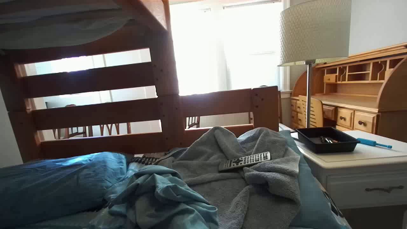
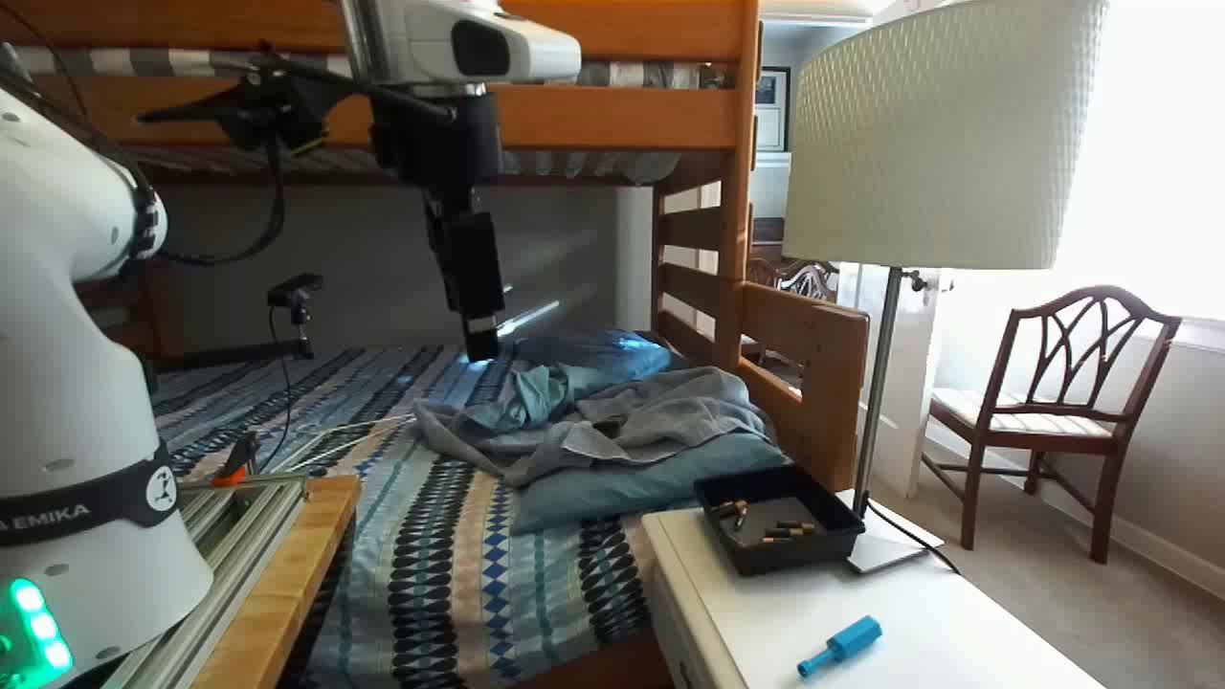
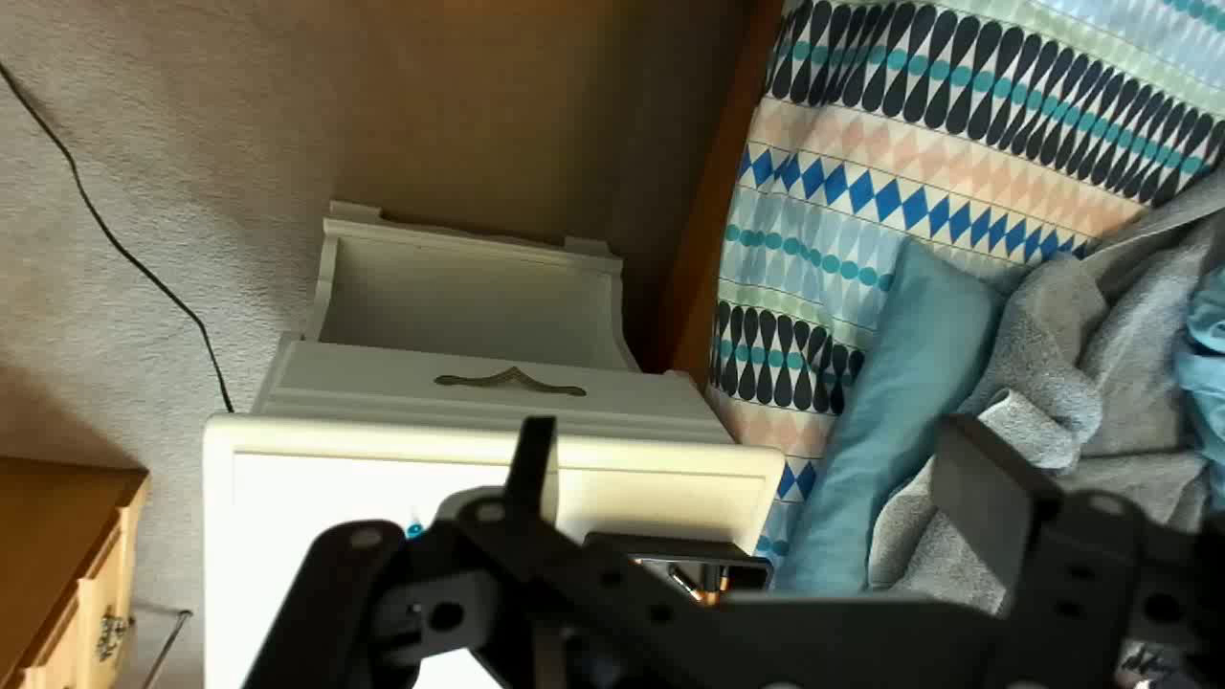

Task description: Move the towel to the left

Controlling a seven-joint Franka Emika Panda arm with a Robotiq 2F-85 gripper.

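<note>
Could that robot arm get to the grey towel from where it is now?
Probably yes: the gripper hangs open and empty, and nothing visible blocks its way down to the towel, though a remote control lies on top.

Towel (image 1: 229, 183): grey, fuzzy, rumpled in loose folds and ridges; lies on bed (image 2: 459, 584), near 1 corner.

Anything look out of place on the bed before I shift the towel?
Yes: a remote control lies atop the rumpled grey towel. That's an odd spot for it, since it would likely ride along or slide off once the towel moves.
</note>
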